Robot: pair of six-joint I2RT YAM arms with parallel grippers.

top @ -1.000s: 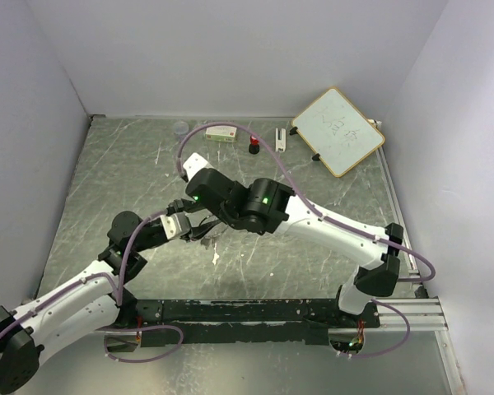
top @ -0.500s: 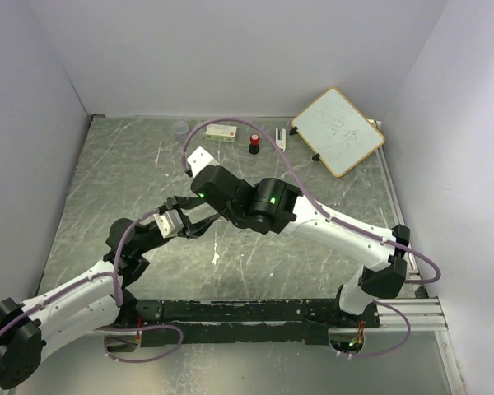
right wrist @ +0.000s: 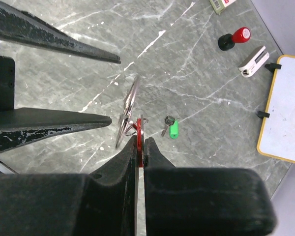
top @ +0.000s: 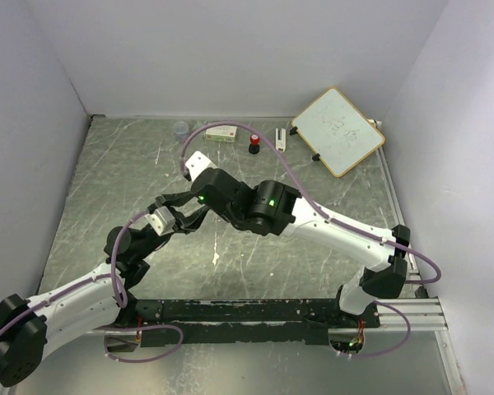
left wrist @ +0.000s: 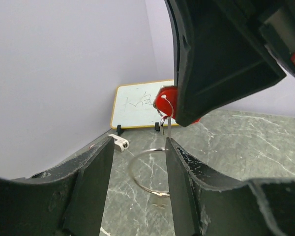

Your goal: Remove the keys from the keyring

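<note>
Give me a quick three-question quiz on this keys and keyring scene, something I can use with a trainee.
1. True or false: the green key lies on the table, off the keyring.
2. Multiple choice: what do the jaws of the right gripper pinch? A) the red key B) the green key C) nothing
3. Fill in the blank: the keyring hangs just beyond the spread jaws of the ____ gripper.

Key
1. True.
2. A. The red key's head is clamped between shut jaws.
3. Left: the left gripper stands part open just short of the ring.
</note>
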